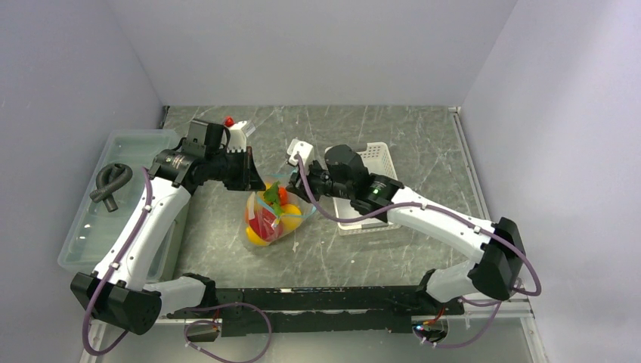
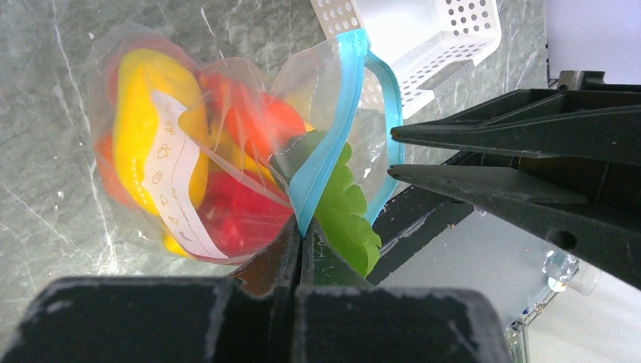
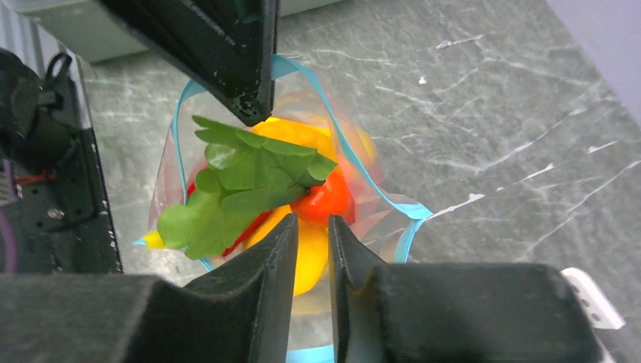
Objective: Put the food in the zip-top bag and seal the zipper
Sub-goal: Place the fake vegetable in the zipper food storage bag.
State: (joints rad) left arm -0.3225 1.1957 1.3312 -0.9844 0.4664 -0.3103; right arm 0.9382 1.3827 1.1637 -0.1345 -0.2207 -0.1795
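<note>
Pinching the zipper, left end effector is pressed together; right end effector narrowly spread astride the opposite strip. Zip-top bag, food inside, at worktop centre: likely light, floppy, slippery; grip strip.

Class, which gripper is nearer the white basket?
Right. The right gripper is at the zip-top bag's mouth on the side facing the white perforated basket; the left gripper pinches the opposite edge.

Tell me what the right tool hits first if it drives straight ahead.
The right tool would likely meet the yellow fruit inside the zip-top bag first; depth is unclear.
</note>
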